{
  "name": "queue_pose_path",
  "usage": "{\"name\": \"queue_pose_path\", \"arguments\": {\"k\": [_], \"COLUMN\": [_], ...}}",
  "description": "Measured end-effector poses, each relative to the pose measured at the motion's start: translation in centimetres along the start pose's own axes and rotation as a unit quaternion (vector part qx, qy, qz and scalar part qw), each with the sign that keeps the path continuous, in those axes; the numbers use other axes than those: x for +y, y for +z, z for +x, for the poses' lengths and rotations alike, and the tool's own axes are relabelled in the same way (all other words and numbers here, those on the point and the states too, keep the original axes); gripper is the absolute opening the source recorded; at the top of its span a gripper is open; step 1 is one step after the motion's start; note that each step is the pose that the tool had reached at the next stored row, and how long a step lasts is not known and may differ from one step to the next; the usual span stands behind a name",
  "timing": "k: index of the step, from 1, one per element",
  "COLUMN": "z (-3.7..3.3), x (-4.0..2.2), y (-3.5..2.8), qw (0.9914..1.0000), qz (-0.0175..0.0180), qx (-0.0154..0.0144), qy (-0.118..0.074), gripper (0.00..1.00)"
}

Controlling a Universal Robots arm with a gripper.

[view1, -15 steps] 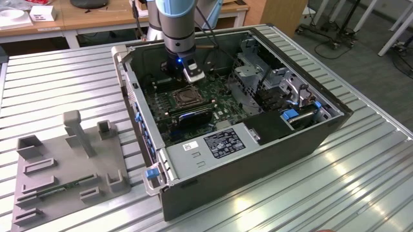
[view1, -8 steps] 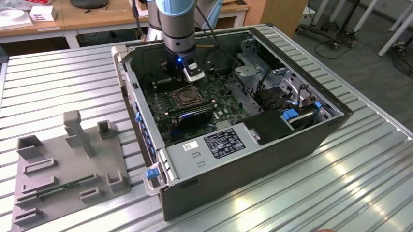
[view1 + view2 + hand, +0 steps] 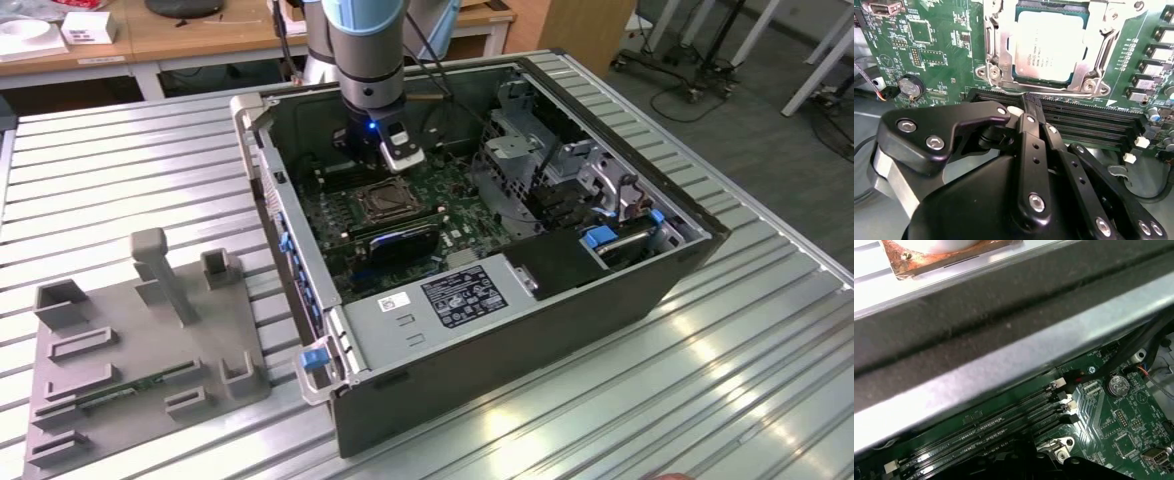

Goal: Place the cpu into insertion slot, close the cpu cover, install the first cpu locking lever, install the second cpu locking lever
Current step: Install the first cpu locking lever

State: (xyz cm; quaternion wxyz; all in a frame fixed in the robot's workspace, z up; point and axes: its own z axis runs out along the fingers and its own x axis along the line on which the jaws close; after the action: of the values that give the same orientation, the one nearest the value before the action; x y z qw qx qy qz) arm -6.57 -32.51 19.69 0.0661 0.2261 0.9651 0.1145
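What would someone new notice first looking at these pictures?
Probably the open computer case lying on the ribbed metal table, with the robot arm reaching down into it. In the second wrist view, the silvery cpu sits in the insertion slot with the cpu cover over its edges, and the black claw hangs close beside it, above the long black slots.

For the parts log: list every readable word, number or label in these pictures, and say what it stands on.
No text can be quoted.
cpu: lines of print on its top, too blurred to read.
black label, exterior view: too small to read.
white sticker beside it: too small to read.
board: white markings, too small to read.
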Motion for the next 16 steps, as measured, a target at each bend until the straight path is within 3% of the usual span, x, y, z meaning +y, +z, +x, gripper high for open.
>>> {"name": "queue_pose_path", "arguments": {"k": [2, 10, 16], "z": [-0.01, 0.01, -0.05], "x": [-0.03, -0.08, 0.16], "y": [0.01, 0.25, -0.65], "qw": [1.0, 1.0, 1.0], "qz": [0.0015, 0.0021, 0.0016], "qx": [-0.0007, -0.001, -0.0009], "qy": [0.0, -0.001, 0.0], "gripper": [0.11, 0.11, 0.11]}}
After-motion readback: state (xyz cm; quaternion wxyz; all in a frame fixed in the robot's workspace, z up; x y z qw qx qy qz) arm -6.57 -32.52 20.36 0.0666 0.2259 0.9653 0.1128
